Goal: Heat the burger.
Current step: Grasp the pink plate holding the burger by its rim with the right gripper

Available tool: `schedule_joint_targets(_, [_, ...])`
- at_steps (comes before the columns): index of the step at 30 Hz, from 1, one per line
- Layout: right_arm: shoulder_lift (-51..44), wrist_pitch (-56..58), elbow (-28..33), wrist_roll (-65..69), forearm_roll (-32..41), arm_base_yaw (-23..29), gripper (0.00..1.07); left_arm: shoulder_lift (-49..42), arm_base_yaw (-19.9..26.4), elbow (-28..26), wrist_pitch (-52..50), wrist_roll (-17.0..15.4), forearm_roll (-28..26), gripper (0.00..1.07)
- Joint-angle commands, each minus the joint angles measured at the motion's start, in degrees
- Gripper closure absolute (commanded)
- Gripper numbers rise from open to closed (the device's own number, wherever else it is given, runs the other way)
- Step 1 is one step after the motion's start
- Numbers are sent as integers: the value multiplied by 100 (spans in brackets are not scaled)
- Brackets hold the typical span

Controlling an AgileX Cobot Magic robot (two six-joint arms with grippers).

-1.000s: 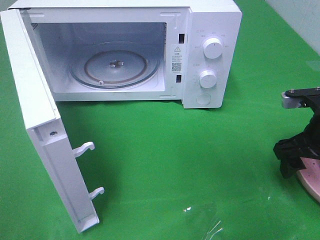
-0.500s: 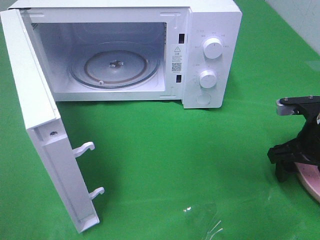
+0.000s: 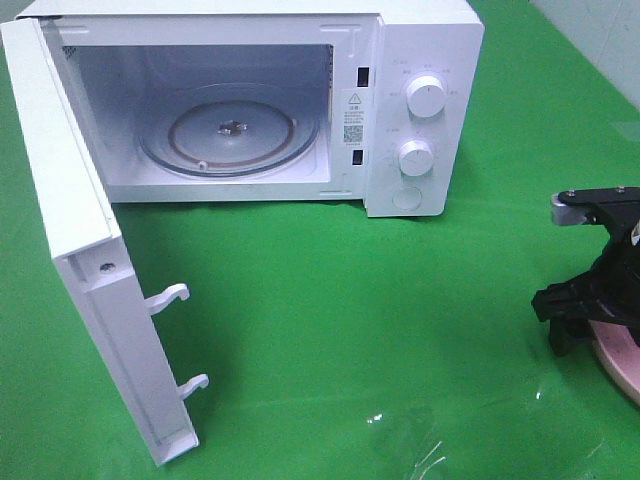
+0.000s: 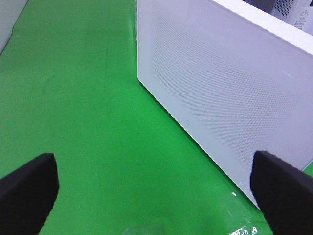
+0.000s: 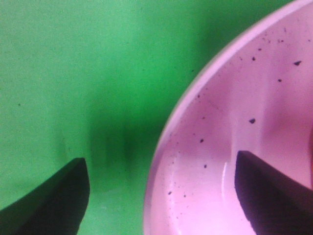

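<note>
Bright green tabletop (image 3: 300, 290) with glossy glare near its front edge.

Left gripper (image 4: 156, 193): my two fingers are spread wide, with nothing between them.
Right gripper (image 5: 161, 196): my fingers are parted just as wide and grip nothing.
Right arm (image 3: 605, 285): low at the high view's right edge, wrist pointing down.

- A green table top (image 3: 330, 300) carries everything in view
- A white microwave (image 3: 445, 60) stands on its far side, with the door (image 3: 85, 250) swung open toward the near left
- A speckled pink plate (image 3: 622, 365) lies flat at the right edge, well apart from the microwave
</note>
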Motion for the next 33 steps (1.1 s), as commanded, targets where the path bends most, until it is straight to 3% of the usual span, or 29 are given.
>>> schedule_joint_targets(1, [34,-6,34,17,6,-23,31,-97,-29,11,-23,-29,-6,4])
schedule_joint_targets(14, [321,86,34,63,-23,-23,33,-97,-29,11,-23,-29,-6,4])
schedule_joint_targets(15, [321,86,34,63,-23,-23,39,-97,-29,11,-23,-29,-6,4])
schedule_joint_targets(18, [321,92,34,63,-23,-23,44,-97,-29,11,-23,-29,-6,4])
schedule_joint_targets(19, [321,97,34,80,-23,-23,54,-97,-29,11,-23,-29,-6,4])
schedule_joint_targets(20, [321,97,34,80,-23,-23,54,-97,-29,11,-23,-29,-6,4])
schedule_joint_targets(22, [321,103,34,109,-23,-23,81,-97,-29,11,-23,-29,-6,4])
schedule_joint_targets(23, [321,103,34,109,-23,-23,81,-97,-29,11,-23,-29,-6,4])
schedule_joint_targets(24, [321,97,34,103,-46,-23,93,-97,-29,11,-23,-29,-6,4])
schedule_joint_targets(27, [321,97,34,103,-46,-23,99,-97,-29,11,-23,-29,-6,4])
schedule_joint_targets(28, [321,97,34,97,-46,-23,107,-97,-29,11,-23,-29,-6,4])
schedule_joint_targets(33, [321,160,34,92,-46,-11,107,-97,-29,11,-23,-29,-6,4])
